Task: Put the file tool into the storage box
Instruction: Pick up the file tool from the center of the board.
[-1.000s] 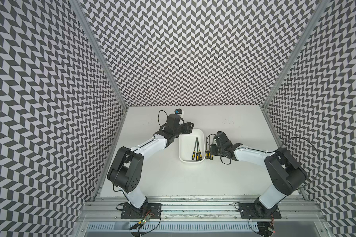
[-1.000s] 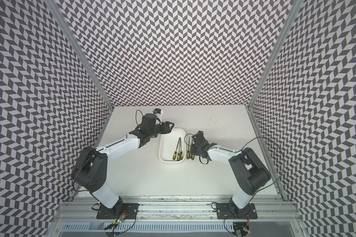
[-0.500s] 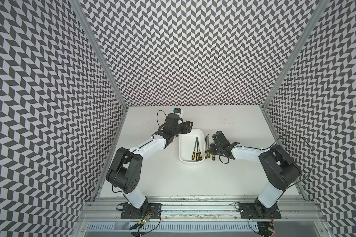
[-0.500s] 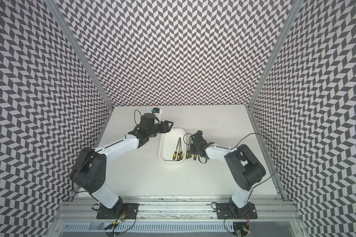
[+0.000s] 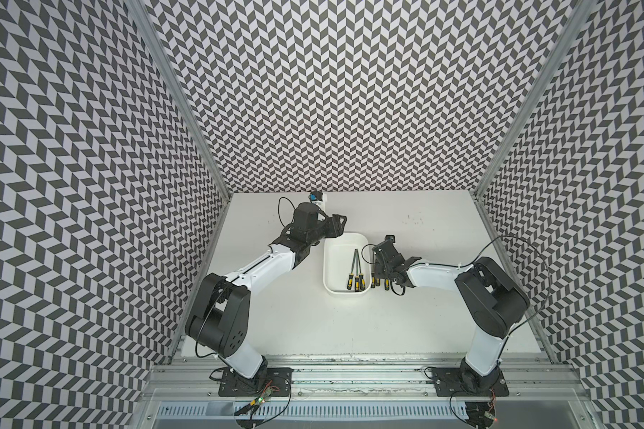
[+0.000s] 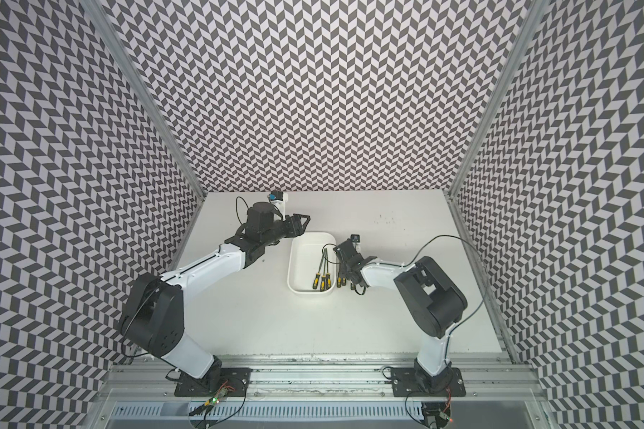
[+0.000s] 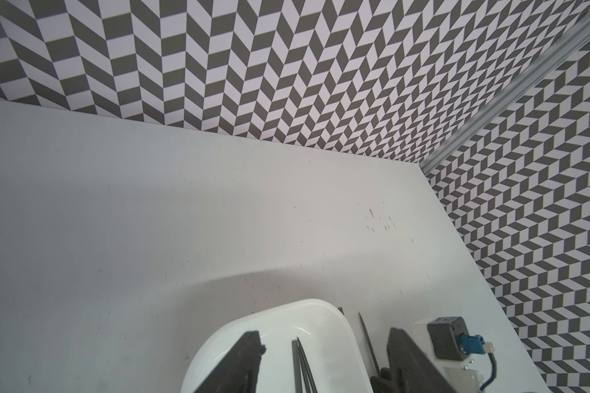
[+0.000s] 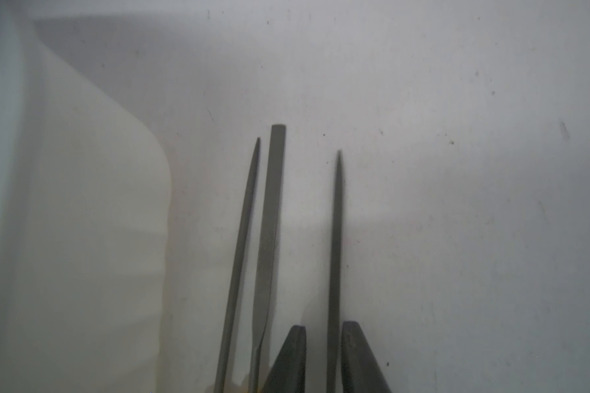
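Right gripper (image 8: 324,326), low beside the white plastic storage box (image 5: 327,267), straddles a thin grey file tool (image 8: 335,238) lying outside it; gripped or not, I cannot tell. Two more files (image 8: 268,221) lie between that one and the box. The left gripper (image 7: 323,335) hovers released over the box's far end.

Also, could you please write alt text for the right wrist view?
The right claw straddles a thin pointed file lying on the white table. Beside it lie two more files, next to the white storage box.
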{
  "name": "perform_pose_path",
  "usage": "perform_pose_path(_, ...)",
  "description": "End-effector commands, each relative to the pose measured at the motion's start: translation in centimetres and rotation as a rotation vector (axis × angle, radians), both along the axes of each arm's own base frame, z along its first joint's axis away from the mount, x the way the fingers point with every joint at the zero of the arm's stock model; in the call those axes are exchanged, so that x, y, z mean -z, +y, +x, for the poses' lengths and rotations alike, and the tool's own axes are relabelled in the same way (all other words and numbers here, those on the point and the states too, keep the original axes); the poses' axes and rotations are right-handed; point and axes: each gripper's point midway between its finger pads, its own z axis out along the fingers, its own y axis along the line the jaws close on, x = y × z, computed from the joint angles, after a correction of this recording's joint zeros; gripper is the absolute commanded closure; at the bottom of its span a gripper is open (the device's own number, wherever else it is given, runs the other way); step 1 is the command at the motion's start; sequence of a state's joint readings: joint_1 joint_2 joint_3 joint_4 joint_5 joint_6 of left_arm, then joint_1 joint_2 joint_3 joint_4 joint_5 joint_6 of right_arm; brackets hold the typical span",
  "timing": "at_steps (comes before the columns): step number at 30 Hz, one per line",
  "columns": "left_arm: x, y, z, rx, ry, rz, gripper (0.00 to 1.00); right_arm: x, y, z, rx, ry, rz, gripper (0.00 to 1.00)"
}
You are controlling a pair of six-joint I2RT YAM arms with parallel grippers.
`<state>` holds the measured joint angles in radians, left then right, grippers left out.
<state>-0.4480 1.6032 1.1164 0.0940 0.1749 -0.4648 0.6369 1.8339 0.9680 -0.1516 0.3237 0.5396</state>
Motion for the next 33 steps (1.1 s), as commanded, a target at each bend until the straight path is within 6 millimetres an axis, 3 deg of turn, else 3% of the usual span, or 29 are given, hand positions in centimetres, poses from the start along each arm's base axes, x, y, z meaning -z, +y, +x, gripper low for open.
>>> perform_pose_path(1, -2.0, 0.8, 0.0, -0.020, -0.051, -0.018, 0.36, 5.0, -2.3, -3.9, -0.007, 0.184, -0.123, 0.93)
perform_pose_path(3, -1.9, 1.2, 0.0, -0.029, -0.053, -0.020, 0.36, 4.8, -2.3, -3.8, -0.011, 0.181, -0.122, 1.00)
perform_pose_path(6, -1.8, 1.6, -0.1, -0.038, -0.052, -0.025, 0.36, 4.0, -2.3, -3.5, -0.010, 0.161, -0.121, 1.00)
perform_pose_path(9, -1.6, 1.7, -0.1, -0.036, -0.047, -0.029, 0.36, 1.9, -1.7, -2.7, -0.016, 0.114, -0.092, 1.00)
perform_pose_path(17, -0.1, 0.0, -0.6, 0.053, 0.004, -0.092, 0.36, -8.5, 1.7, -0.4, -0.103, -0.071, 0.161, 1.00)
perform_pose_path(23, 0.2, -1.8, -1.2, 0.153, 0.027, -0.165, 0.36, -16.6, 4.4, -0.7, -0.230, -0.236, 0.396, 1.00)
perform_pose_path(28, 0.9, -4.0, -1.9, 0.269, 0.066, -0.277, 0.37, -20.6, 6.1, -2.3, -0.347, -0.314, 0.536, 1.00)
perform_pose_path(33, 1.6, -5.0, -2.3, 0.327, 0.081, -0.341, 0.37, -21.9, 7.1, -3.5, -0.431, -0.333, 0.613, 1.00)
